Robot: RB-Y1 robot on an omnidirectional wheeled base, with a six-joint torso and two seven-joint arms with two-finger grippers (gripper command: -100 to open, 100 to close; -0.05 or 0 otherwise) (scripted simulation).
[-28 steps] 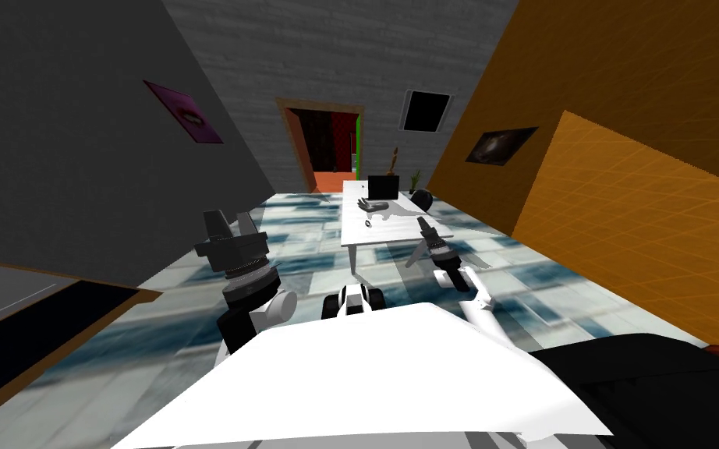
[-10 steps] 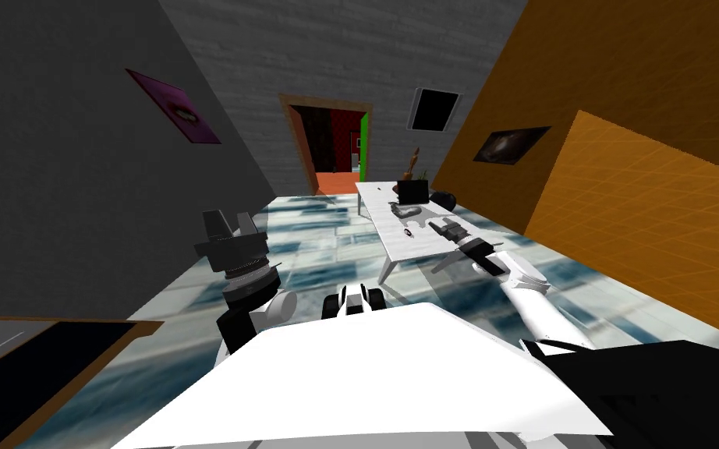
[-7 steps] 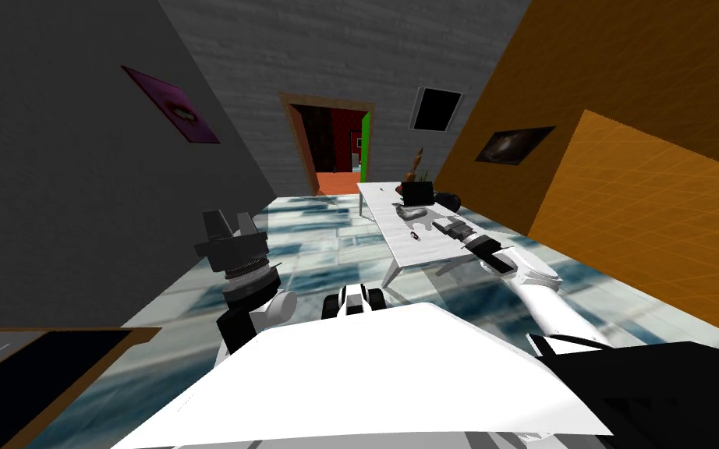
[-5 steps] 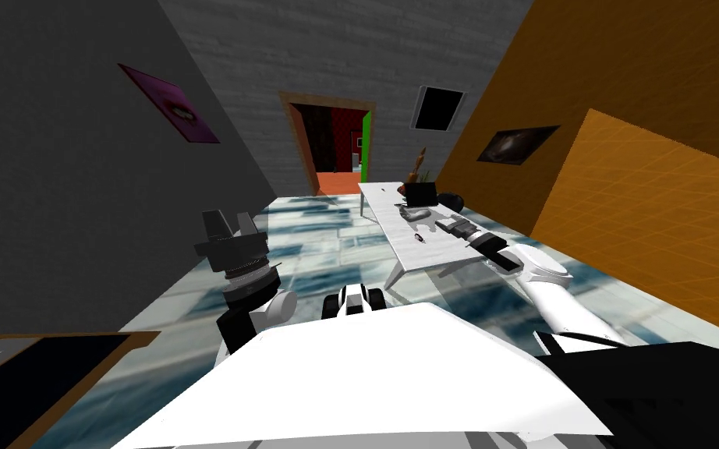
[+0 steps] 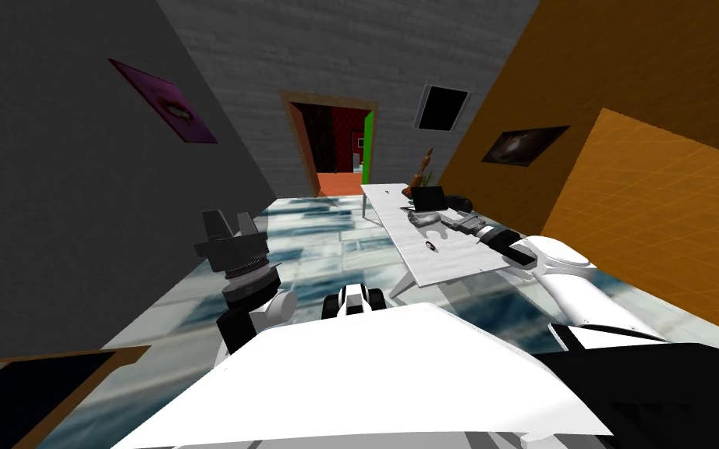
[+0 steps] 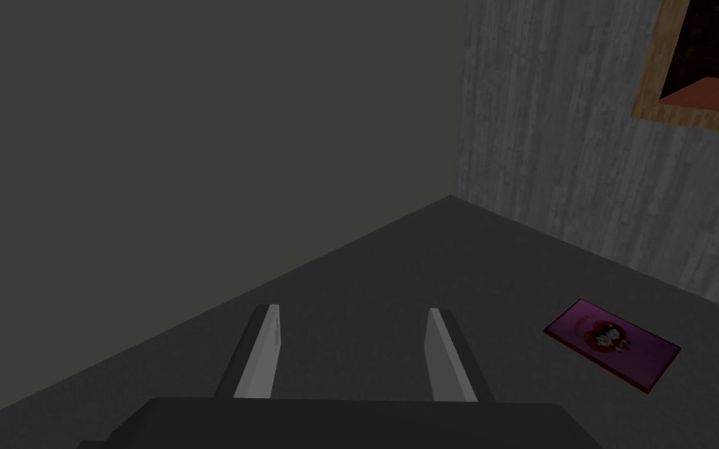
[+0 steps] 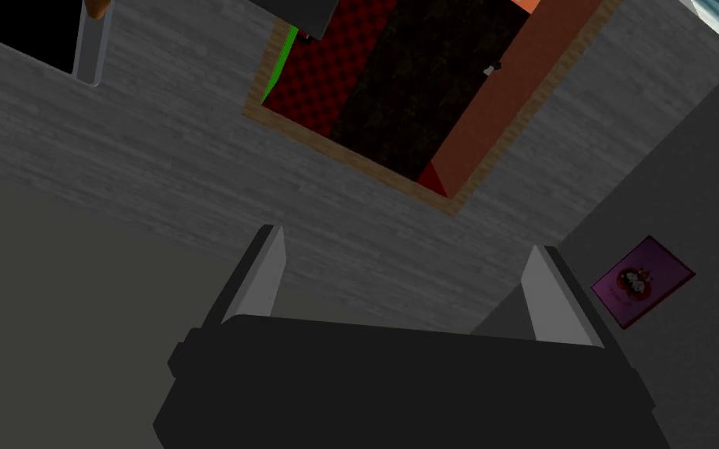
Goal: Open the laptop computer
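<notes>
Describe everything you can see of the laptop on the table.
The laptop reads as a small plain black rectangle standing up, so its lid looks raised; base and keys are too small to tell. It sits near the far end of the white table, on the side by the orange wall. A grey object lies just in front of it. The right gripper, fingers open, is close to it; contact cannot be told.

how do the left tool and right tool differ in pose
The left tool is raised close in, over the floor; the right tool is stretched out to the white table, near the dark laptop. The left tool points upward; the right tool points forward. Both are open, empty.
</notes>
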